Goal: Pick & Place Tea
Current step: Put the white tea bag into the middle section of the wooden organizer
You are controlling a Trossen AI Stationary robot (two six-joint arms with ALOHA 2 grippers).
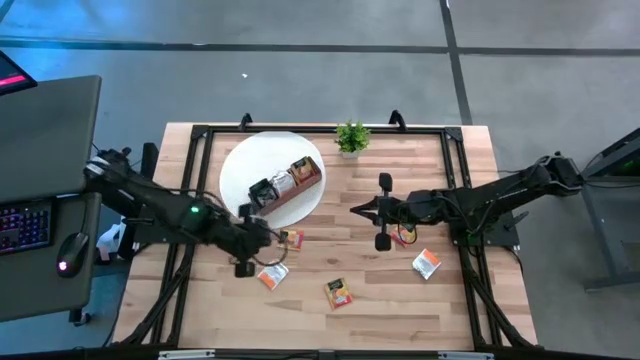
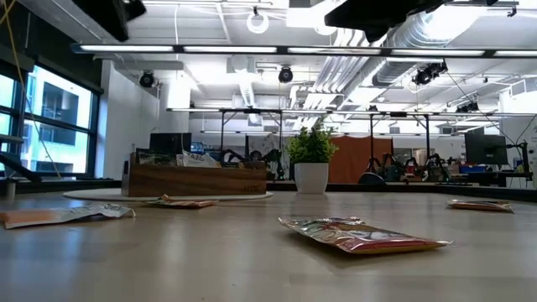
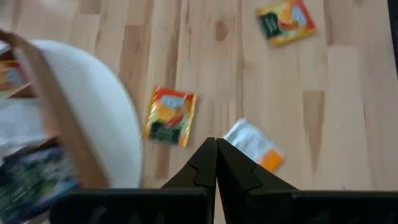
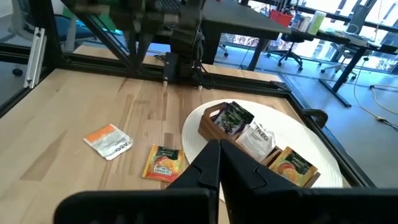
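Several tea sachets lie flat on the wooden table: an orange one [image 1: 291, 239] [image 3: 170, 116] by the plate's edge, a white-and-orange one [image 1: 272, 276] [image 3: 255, 144], another orange one [image 1: 339, 293] [image 3: 286, 22], and one [image 1: 427, 264] near the right arm. The wooden box [image 1: 290, 185] [image 4: 261, 140] stands on a white round plate [image 1: 240, 165] and holds dark, white and orange sachets. My left gripper [image 1: 268, 240] [image 3: 216, 146] hovers shut above the table between the plate and the two nearest sachets. My right gripper [image 1: 358, 209] [image 4: 219, 149] is shut and points at the plate from the right.
A small green potted plant [image 1: 351, 138] [image 2: 311, 164] stands at the table's far edge, to the right of the plate. A further sachet [image 1: 405, 237] lies partly under my right arm. Black frame rails run along the table's edges. Bare wood lies between the two grippers and toward the near edge.
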